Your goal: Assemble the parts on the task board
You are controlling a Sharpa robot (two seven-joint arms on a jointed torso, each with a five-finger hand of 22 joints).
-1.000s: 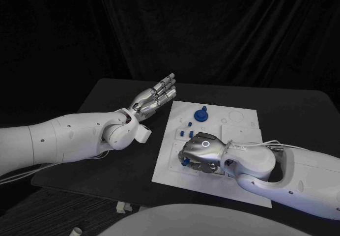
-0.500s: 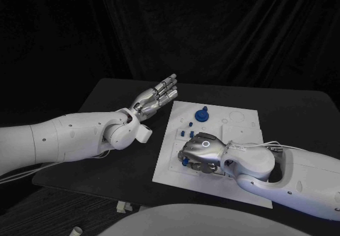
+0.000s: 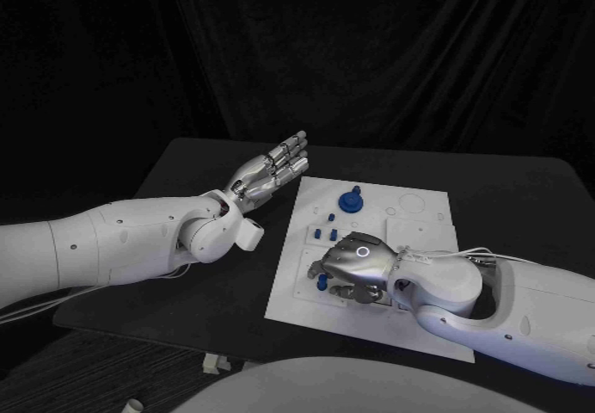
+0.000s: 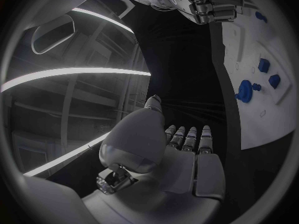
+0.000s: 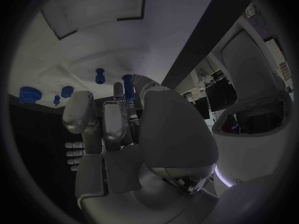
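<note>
Right hand (image 3: 356, 267) low over the task board's (image 3: 421, 331) near-left part, fingers pinching a small blue part (image 5: 127, 86). Left hand (image 3: 268, 171) flat, fingers apart, hovering left of board, holding nothing.

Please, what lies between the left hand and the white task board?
In the head view, only bare black table lies between the left hand, open beside the board, and the task board. The left wrist view shows the same dark strip.
</note>
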